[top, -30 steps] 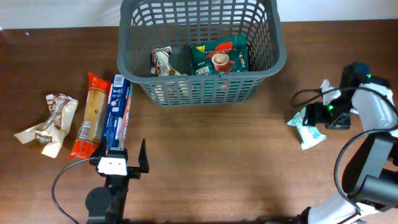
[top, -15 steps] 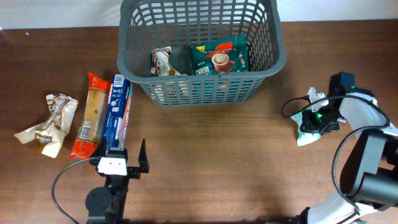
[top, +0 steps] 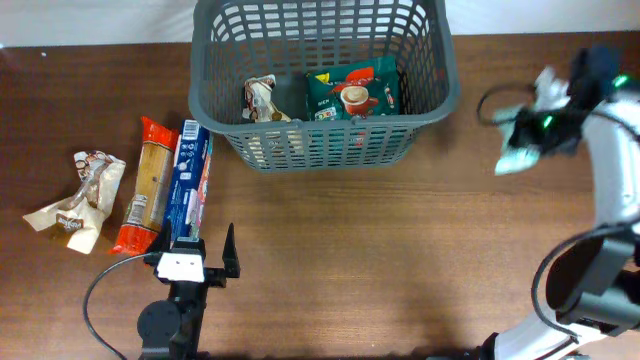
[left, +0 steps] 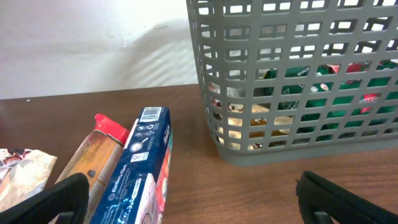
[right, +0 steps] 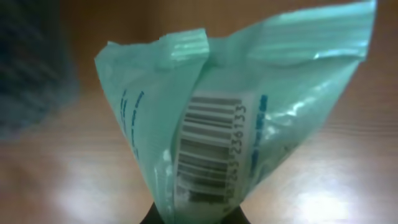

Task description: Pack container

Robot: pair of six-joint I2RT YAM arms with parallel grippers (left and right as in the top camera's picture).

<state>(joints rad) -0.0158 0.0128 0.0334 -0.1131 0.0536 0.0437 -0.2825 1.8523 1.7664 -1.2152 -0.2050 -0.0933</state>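
Observation:
The container (top: pixel 320 146), a dark grey slotted basket, stands at the far centre of the table and shows close up in the left wrist view (left: pixel 292 74). Inside lie a green snack packet (top: pixel 353 95) and a small white packet (top: pixel 260 100). To the right of the basket, my right gripper (top: pixel 532 133) is shut on a pale mint packet (top: pixel 517 158), held off the table. In the right wrist view that packet (right: pixel 230 124) fills the frame, barcode facing me, pinched at its bottom by my gripper (right: pixel 194 218). My left gripper (top: pixel 205 250) stands open near the front edge, nothing between its fingers (left: pixel 62 199).
Left of the basket lie a blue box (top: pixel 188 185), an orange-ended spaghetti pack (top: pixel 147 185) and a crumpled beige packet (top: pixel 80 200). The blue box (left: pixel 140 168) lies just ahead of my left gripper. Bare brown table (top: pixel 380 250) spans the front middle.
My right gripper closed on the mint packet, lifted it off the table and carried it toward the far side, beside the basket's right wall. The left arm has not moved.

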